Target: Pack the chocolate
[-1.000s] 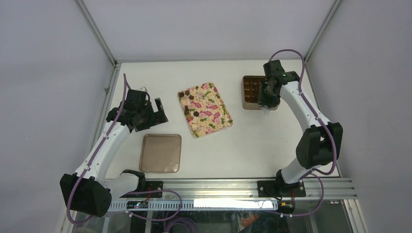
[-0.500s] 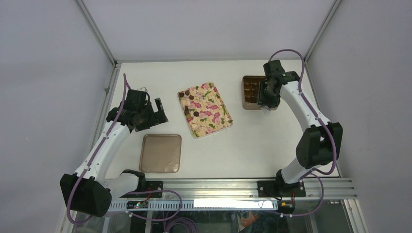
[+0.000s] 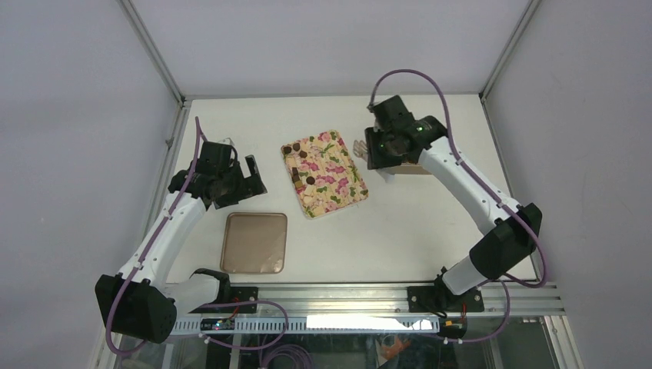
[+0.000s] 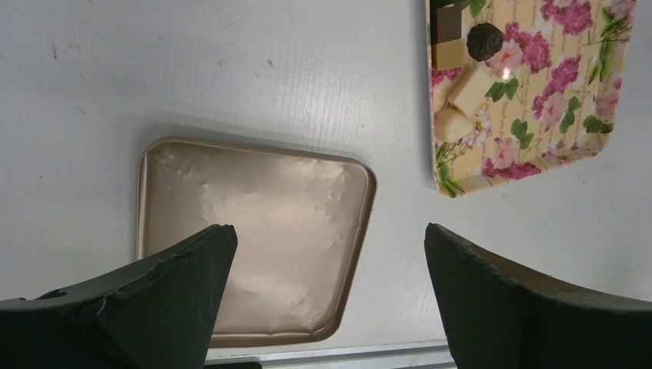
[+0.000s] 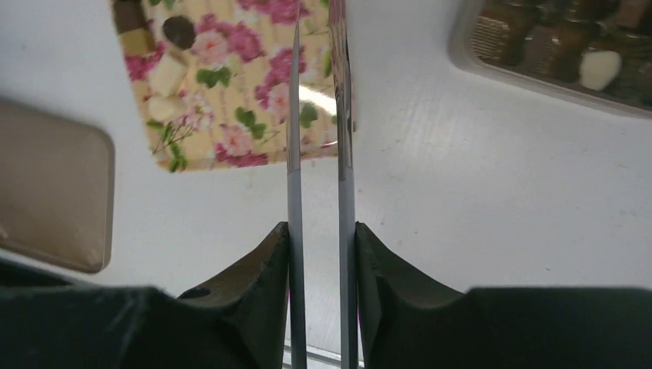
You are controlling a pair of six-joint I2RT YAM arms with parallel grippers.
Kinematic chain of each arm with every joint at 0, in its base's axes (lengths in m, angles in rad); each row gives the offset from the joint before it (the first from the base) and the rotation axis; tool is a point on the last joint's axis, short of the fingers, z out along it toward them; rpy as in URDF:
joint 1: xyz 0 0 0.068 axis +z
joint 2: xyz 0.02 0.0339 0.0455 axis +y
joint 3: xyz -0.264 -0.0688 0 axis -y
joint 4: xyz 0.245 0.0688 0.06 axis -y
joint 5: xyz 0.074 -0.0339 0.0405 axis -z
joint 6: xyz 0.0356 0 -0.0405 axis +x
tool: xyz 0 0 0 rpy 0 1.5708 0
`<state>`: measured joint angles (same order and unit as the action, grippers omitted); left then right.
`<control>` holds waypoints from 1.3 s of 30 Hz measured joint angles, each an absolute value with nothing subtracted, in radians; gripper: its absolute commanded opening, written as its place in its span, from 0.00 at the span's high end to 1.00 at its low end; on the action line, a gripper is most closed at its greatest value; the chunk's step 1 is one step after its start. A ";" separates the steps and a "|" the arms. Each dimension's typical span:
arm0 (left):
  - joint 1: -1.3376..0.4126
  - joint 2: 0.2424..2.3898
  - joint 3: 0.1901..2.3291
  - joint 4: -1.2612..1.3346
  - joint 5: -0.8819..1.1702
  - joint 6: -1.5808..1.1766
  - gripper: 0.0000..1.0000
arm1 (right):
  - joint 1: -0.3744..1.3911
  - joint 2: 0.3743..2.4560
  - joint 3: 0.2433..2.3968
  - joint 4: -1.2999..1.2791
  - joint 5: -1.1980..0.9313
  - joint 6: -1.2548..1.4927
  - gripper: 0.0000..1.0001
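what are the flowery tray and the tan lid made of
Flowery tray: probably hard plastic or lacquered tin, glossy printed finish; it shows a bright glare spot. Tan lid: likely thin moulded plastic, satin metallic sheen, faintly dimpled surface; could be coated card.

Left gripper [image 4: 327, 231] spread wide, pointing down; right gripper [image 5: 315, 23] narrowly parted, arm extended forward-left.

Pink-flowered cream tray [image 3: 339, 183], tan lid [image 3: 254, 243], dark-brown chocolates [image 4: 484, 41].

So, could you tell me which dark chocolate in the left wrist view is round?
The domed, ridged chocolate on the floral tray, right of the flat square-cut dark piece and just above two pale pieces.
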<state>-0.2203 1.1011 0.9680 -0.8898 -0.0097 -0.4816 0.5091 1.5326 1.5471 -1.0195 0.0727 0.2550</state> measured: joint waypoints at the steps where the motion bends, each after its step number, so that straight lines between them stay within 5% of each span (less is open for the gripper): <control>1: -0.220 1.102 0.968 -0.890 -0.007 -0.483 0.01 | 0.544 1.535 1.551 -1.016 0.072 0.255 0.65; 12: -0.220 1.104 0.968 -0.890 0.006 -0.487 0.01 | 0.825 1.737 1.596 -1.010 0.096 0.251 0.62; 39: -0.215 1.097 0.968 -0.891 0.006 -0.487 0.01 | 0.882 1.925 1.746 -0.999 0.128 0.253 0.56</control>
<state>-0.2150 1.0969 0.9676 -0.8906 0.0055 -0.4866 0.8818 1.9251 1.7462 -0.9989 0.1276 0.2531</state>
